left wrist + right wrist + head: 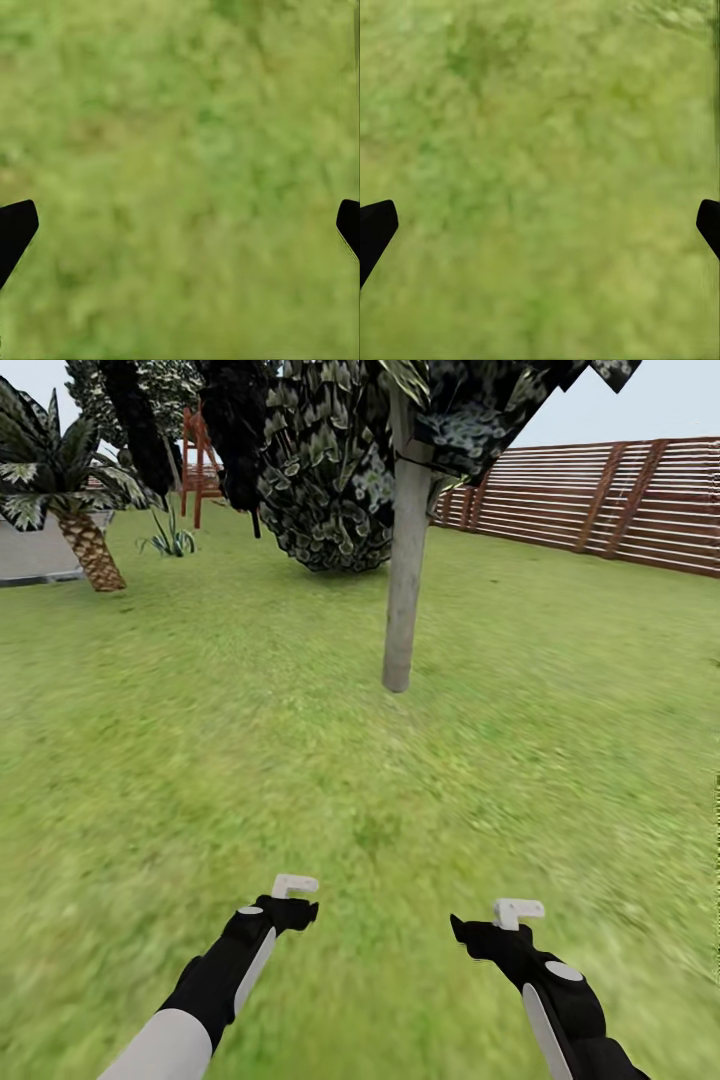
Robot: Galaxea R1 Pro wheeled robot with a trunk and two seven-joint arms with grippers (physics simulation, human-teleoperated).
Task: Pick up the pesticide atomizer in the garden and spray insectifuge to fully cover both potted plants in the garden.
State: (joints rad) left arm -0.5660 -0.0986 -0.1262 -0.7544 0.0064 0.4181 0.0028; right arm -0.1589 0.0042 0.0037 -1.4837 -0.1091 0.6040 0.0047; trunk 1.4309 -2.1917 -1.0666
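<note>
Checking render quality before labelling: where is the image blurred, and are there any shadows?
Head view: lawn smeared near the grippers, sharper by the grey trunk, which casts no visible shadow. Both wrist views: grass soft and mottled, dark fingertips crisp at the edges.

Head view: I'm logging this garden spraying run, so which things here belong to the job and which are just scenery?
Job:
green grass lawn
open black left end effector
open black right end effector

Scenery:
grey bare tree trunk
brown slatted wooden fence
scaly-trunked palm
dark round bush

A pale tree trunk (404, 560) stands mid-lawn (dark bush (330, 490) behind), palm (70, 490) far left.
</note>
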